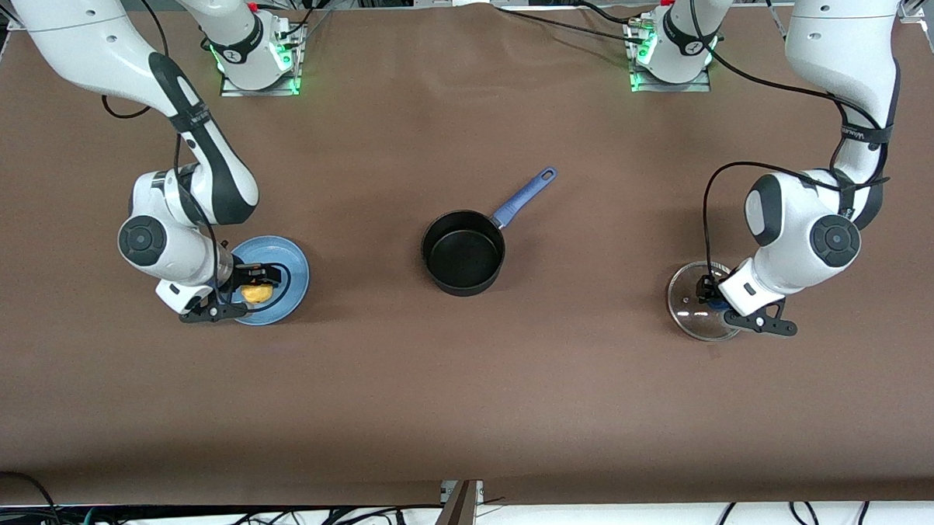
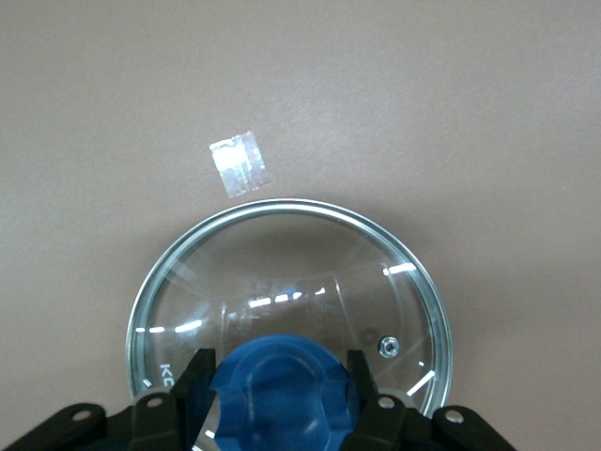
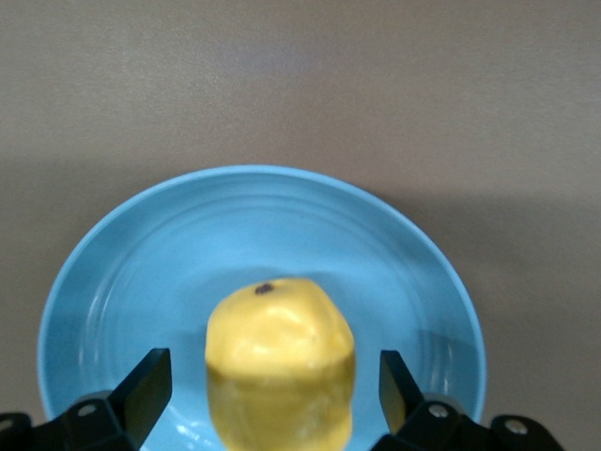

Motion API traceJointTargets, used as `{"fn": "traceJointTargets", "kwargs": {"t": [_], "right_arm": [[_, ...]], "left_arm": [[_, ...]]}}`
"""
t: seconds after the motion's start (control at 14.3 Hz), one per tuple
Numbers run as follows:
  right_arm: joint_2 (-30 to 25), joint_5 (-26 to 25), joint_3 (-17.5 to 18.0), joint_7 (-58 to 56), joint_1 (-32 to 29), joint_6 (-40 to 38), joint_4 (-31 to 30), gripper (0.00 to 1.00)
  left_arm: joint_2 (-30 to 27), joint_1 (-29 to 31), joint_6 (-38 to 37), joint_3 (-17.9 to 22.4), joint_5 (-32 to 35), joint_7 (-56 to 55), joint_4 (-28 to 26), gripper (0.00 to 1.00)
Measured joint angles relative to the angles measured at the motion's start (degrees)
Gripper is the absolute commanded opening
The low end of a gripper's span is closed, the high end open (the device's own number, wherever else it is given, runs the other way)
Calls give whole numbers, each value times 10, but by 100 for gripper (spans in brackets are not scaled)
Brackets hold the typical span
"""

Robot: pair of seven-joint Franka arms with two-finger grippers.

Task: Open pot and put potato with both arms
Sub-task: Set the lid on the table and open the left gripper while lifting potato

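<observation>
Right end effector (image 3: 272,385), at 9 o'clock from the pot: low over the blue plate (image 1: 290,261), fingers spread wide on either side of the potato (image 3: 280,362) with a gap at each flank, holding nothing yet. The potato sits on the plate, roughly centred between the pads.

To do this step well, I judge: drop slightly so the pads meet the widest part of the potato, close slowly, then lift straight up before travelling to the pot. The potato is a rounded, lumpy oval with waxy yellow skin and one dark speck. It is likely to roll or squirt out if pinched too high. The plate is glazed and smooth with faint concentric rings, so it offers little grip.

Pot (image 1: 463,253) at bench (image 1: 472,418) centre: open, empty, matt black inside, upright. Its straight blue handle (image 1: 523,194) points to about 1 o'clock.

Left end effector (image 2: 282,376), at about 4 o'clock from the pot: opening to release the blue plastic knob (image 2: 282,399) of the lid (image 2: 300,263). The lid is a clear glass dome with a metal rim and a small vent, and appears to rest on the bench well apart from the pot. This arm is moving as it lets go of the lid
</observation>
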Motion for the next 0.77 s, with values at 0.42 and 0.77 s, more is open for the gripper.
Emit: {"fn": "traceJointTargets", "kwargs": {"t": [0.42, 0.77], "right_arm": [[1, 0, 0, 0, 1, -6, 10, 26], [-39, 3, 28, 59, 2, -195, 108, 26]], "left_arm": [[-45, 8, -112, 0, -1, 0, 42, 100], [-117, 8, -350, 0, -1, -37, 165, 100]]}}
